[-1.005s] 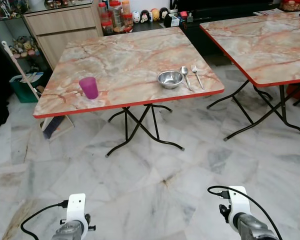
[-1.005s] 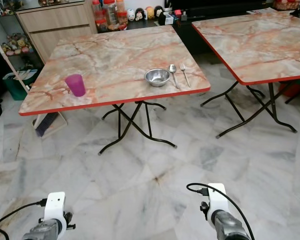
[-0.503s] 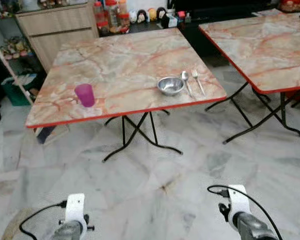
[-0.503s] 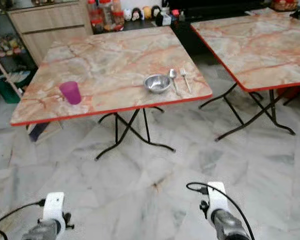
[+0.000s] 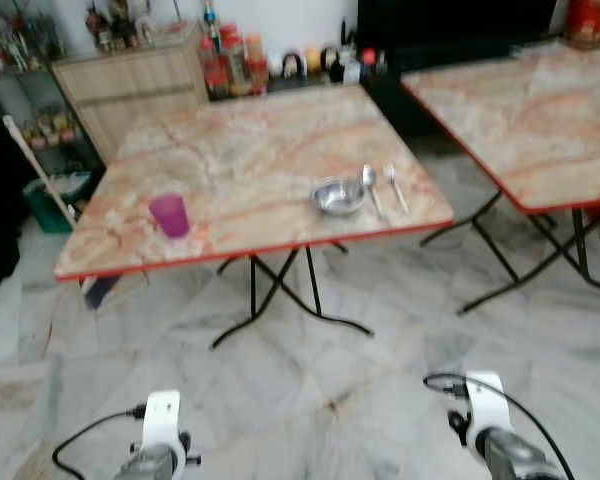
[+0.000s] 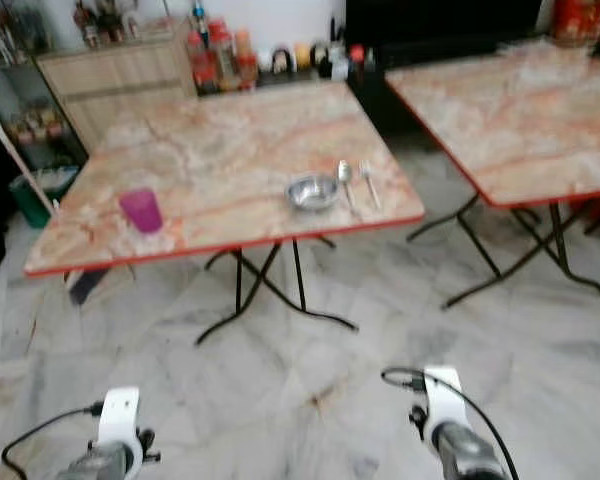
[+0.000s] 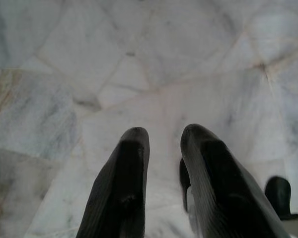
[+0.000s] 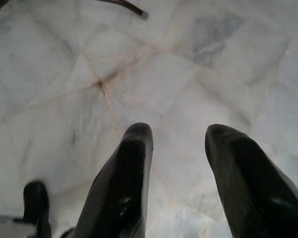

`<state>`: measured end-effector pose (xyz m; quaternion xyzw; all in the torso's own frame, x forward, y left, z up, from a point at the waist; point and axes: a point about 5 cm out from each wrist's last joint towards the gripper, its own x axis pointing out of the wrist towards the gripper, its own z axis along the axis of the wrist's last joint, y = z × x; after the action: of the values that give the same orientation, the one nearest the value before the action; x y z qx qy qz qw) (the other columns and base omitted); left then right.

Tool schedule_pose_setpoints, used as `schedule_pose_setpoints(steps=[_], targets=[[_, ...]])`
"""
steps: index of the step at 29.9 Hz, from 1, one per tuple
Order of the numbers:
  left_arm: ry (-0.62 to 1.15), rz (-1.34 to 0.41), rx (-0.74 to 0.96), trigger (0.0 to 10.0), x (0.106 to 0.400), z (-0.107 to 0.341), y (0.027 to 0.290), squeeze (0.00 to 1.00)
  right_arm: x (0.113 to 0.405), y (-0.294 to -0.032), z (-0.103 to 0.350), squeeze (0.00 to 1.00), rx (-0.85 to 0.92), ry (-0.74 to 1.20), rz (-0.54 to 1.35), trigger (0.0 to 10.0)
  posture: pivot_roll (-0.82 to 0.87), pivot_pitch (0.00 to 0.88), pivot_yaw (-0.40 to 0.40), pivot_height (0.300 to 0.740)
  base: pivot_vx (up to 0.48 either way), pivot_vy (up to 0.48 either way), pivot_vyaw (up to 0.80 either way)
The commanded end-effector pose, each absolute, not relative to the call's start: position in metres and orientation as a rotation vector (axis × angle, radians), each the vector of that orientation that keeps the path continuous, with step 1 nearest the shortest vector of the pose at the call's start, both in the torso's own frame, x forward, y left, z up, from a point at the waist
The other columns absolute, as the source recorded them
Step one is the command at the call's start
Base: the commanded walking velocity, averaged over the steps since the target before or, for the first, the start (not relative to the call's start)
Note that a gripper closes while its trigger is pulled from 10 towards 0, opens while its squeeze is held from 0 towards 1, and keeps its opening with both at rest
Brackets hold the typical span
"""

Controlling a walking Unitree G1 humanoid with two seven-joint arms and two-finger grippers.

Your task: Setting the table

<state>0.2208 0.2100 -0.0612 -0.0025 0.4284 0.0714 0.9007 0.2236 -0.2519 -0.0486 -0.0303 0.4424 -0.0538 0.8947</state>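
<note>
The two head eyes look forward and down, slightly blurred, sharing the marble table point(image 5: 250, 170) well ahead. Each wrist camera points down at a slant, close over the pale floor point(image 7: 154, 64).

the near table point(image 5: 230, 160) has a cream marble pattern veined in orange-pink, a red rim and black legs. the second table point(image 5: 540, 110) wears the same pattern and red edge. the cup point(image 5: 169, 215) is magenta. the bowl point(image 5: 339, 197), spoon point(image 5: 371, 186) and fork point(image 5: 395, 187) are shiny silver. the floor point(image 5: 380, 340) is grey-white marble with faint brown veins. the cabinet point(image 5: 140, 85) is pale wood.
</note>
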Motion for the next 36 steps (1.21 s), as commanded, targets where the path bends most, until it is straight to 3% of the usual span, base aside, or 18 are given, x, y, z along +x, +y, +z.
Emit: schedule_pose_setpoints(steps=[1, 28, 36], targets=[[0.891, 0.175, 0.021, 10.0, 0.22, -0.059, 0.221, 0.0, 0.229, -0.242, -0.049, 0.0, -0.056, 0.911, -0.084, 10.0, -0.07, 0.0, 0.058, 0.736, 0.3, 0.0, 0.0], [0.906, 0.166, 0.03, 10.0, 0.214, -0.063, 0.221, 0.0, 0.227, -0.241, -0.05, 0.0, -0.063, 0.92, -0.072, 10.0, -0.07, 0.0, 0.063, 0.736, 0.305, 0.0, 0.09], [0.898, 0.197, 0.031, 10.0, 0.211, -0.059, 0.245, 0.0, 0.229, -0.241, -0.049, 0.0, -0.057, 0.914, -0.077, 10.0, -0.08, 0.0, 0.06, 0.736, 0.304, 0.0, 0.0]])
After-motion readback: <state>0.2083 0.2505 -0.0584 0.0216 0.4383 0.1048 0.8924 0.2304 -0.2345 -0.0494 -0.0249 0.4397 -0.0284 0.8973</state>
